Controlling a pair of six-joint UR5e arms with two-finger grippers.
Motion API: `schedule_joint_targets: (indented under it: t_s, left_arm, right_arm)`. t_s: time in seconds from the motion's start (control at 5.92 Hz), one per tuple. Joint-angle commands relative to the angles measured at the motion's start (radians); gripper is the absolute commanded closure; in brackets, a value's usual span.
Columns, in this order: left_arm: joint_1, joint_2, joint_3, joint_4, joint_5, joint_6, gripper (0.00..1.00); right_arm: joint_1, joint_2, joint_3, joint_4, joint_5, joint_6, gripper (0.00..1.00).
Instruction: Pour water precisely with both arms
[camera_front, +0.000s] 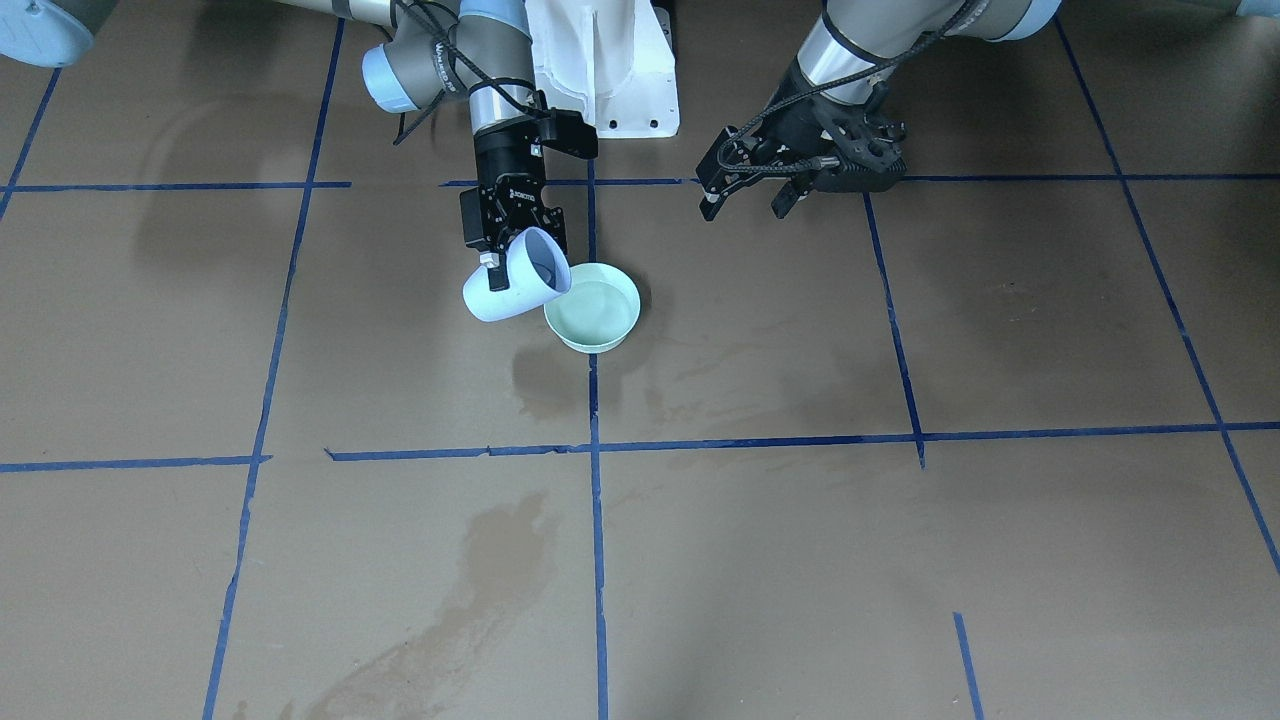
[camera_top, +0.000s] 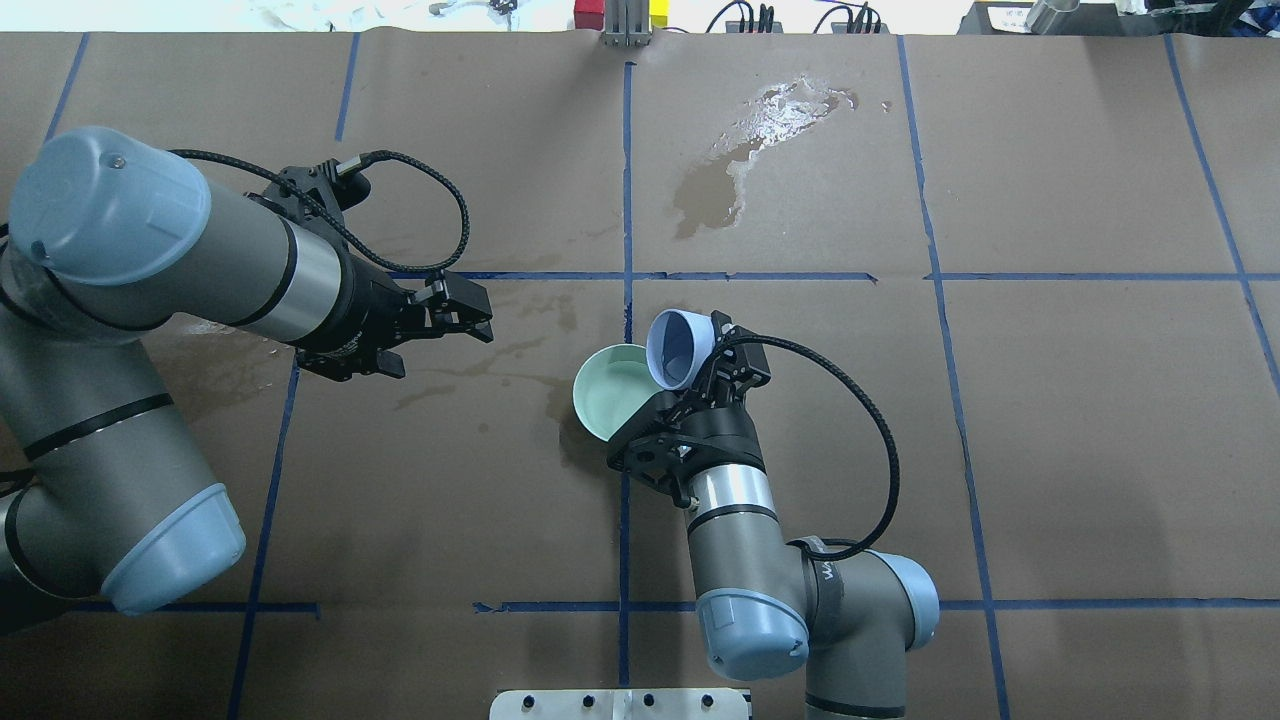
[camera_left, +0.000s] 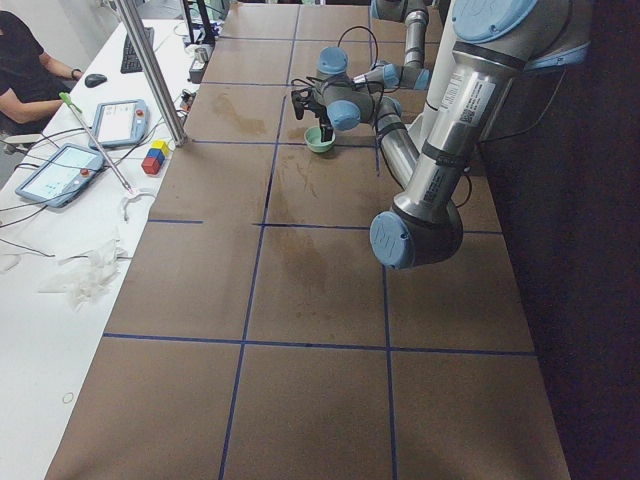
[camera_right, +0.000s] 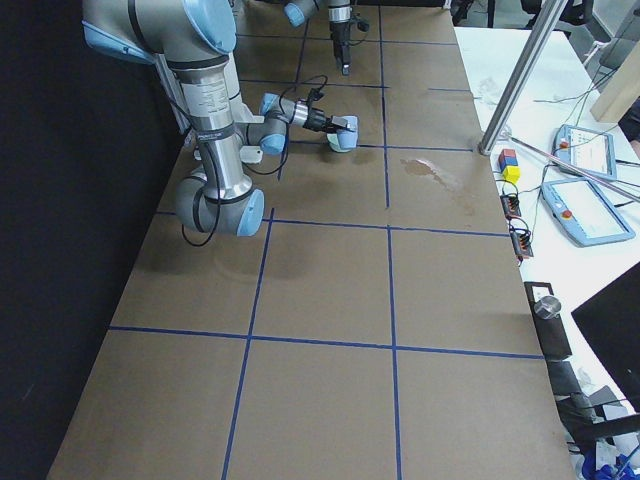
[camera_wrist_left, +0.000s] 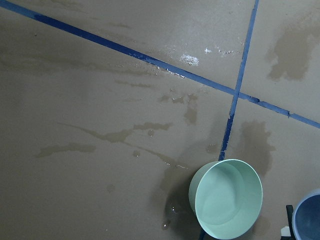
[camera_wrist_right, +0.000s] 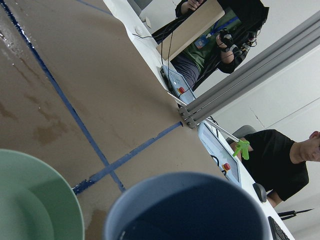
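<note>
The front-facing camera looks steeply down on the brown paper-covered table (camera_front: 900, 560) from across it, facing the robot. The overhead one looks forward from behind. Two side cameras sight along the table from its ends, far off. The wrist cameras sit close: the left looks down, the right skims over the pale blue tapered cup (camera_wrist_right: 190, 210). All six share the pale green round bowl (camera_front: 592, 308).

Left arm (camera_top: 250, 270): silver-grey tubular links, pale blue domed joint caps, thin black bands at the joints.
Right arm (camera_top: 735, 520): same finish, with a black strap bearing white lettering.
Left hand (camera_top: 478, 318): black, two-fingered, on an open-frame black bracket.
Right hand (camera_front: 522, 255): black, with white lettering on its body.
Cable (camera_top: 466, 212): black, braided, one per wrist.
Sticker (camera_left: 465, 85): white, black print, on a tube.
Pedestal (camera_front: 610, 70): white, bolted.
</note>
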Motion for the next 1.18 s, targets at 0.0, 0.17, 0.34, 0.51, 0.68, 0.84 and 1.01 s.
schedule_joint_targets:
  t_s: [0.0,0.17,0.34,0.51,0.68,0.84,1.01]
  left_arm:
    - [-0.001,0.001,-0.003,0.000,0.000,0.000,0.00]
    - [-0.001,0.001,-0.006,0.000,0.002,0.000,0.00]
    - [-0.001,0.002,-0.009,0.000,0.002,0.000,0.00]
    - [-0.003,0.002,-0.019,0.002,0.002,0.000,0.00]
    - [-0.001,0.008,-0.016,0.003,0.002,0.000,0.00]
    - [-0.001,0.008,-0.018,0.003,0.002,0.000,0.00]
    - [-0.001,0.008,-0.016,0.003,0.002,0.000,0.00]
  right_arm:
    - [0.000,0.008,-0.001,-0.054,0.000,-0.105,0.97]
    - [0.000,0.010,-0.001,-0.087,0.000,-0.131,0.97]
    - [0.000,0.010,-0.001,-0.089,-0.003,-0.195,0.97]
    - [0.000,0.010,0.001,-0.092,-0.005,-0.263,0.97]
    - [0.000,0.008,-0.001,-0.092,-0.027,-0.333,0.97]
    - [0.000,0.010,0.002,-0.094,-0.035,-0.360,0.97]
    - [-0.005,0.007,-0.002,-0.111,-0.052,-0.412,0.97]
